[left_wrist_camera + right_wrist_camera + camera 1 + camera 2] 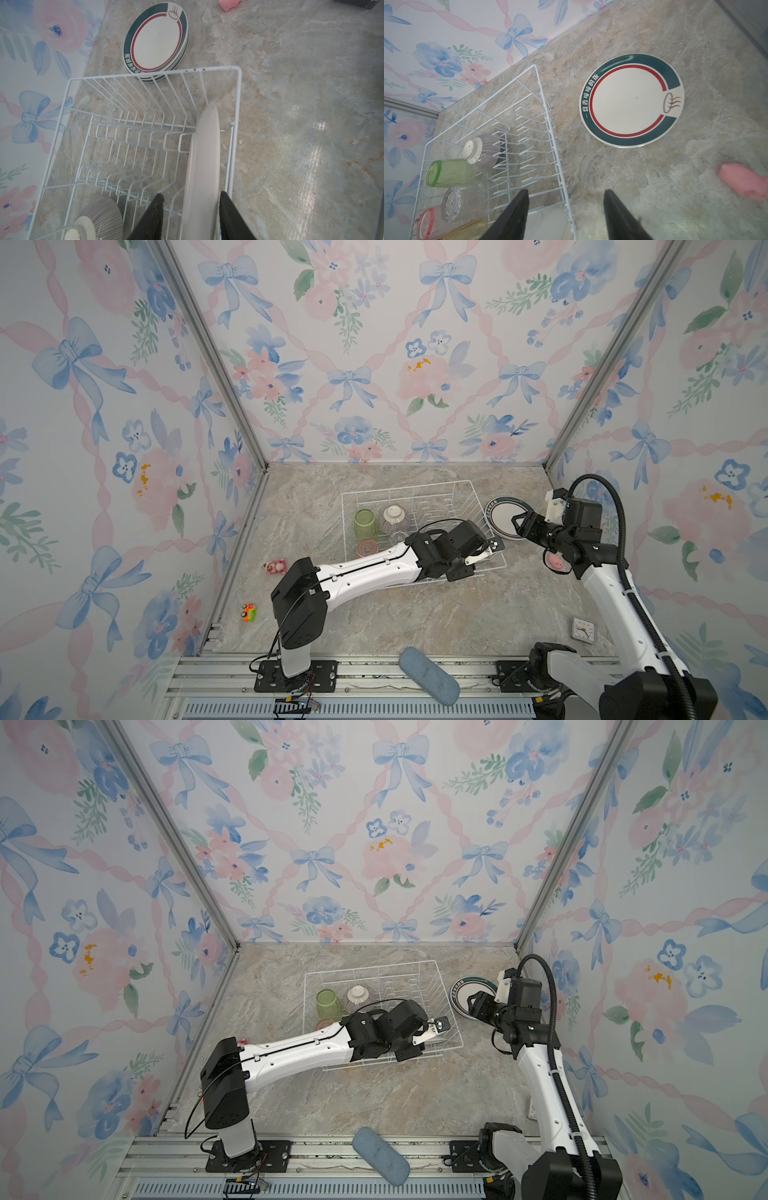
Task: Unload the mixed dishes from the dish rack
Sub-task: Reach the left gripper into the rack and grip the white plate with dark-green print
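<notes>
While both arms reach over the marble-patterned desk [415,626], a small pink toy figure [276,566] and a green-and-orange toy car [248,611] lie apart at its 9 o'clock edge. Near the centre sits the white wire dish rack [343,510]. Its 9 o'clock half holds the translucent green tumbler [365,522], the translucent pink tumbler [368,548] at 6 o'clock of it, the clear faceted tumbler [452,202] and, seen only from the right wrist, the translucent yellow tumbler [467,228]. The striped ribbed bowl [394,519] rests upside down just beside the green tumbler at its 3 o'clock. A blue oblong pad [428,674] lies at the desk's 6 o'clock edge. At the rack's 5 o'clock corner one round white plate [204,158] stands on edge in the last slot. The left claw [191,195] straddles it, spread, one finger [228,207] against its face, a gap showing between the other finger and the plate. Outside the rack, at its 2 o'clock, a stack of round white plates with dark green rims [500,510] lies flat on the desk. The right claw [566,193] hangs over the stack's 4 o'clock rim, spread with nothing between its fingers [517,212]. A second small pink toy [555,562] lies at 5 o'clock of the stack.
</notes>
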Controlling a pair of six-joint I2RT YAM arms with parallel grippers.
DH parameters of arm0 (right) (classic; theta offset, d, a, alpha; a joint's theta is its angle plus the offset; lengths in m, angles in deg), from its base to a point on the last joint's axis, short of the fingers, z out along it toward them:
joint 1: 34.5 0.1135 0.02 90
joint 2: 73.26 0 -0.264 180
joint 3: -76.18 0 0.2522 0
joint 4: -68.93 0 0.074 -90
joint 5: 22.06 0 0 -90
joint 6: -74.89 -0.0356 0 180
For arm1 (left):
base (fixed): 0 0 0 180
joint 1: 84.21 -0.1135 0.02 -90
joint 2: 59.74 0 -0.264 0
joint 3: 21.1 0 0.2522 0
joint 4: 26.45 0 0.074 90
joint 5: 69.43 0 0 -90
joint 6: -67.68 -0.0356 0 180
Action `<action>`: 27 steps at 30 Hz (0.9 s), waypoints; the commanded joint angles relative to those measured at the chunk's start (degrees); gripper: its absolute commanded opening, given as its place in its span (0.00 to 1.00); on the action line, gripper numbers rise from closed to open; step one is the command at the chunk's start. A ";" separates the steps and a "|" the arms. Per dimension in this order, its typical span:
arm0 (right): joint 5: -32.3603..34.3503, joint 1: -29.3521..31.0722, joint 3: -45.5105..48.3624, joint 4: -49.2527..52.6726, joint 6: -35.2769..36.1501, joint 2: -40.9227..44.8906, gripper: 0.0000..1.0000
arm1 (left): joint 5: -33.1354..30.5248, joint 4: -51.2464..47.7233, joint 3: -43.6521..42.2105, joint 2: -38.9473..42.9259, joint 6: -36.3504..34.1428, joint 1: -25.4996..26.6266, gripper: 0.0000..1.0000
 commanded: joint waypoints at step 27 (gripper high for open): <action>-0.05 2.27 1.28 0.82 0.89 2.01 0.61 | -8.47 -2.91 6.16 -5.88 -3.46 -1.16 0.00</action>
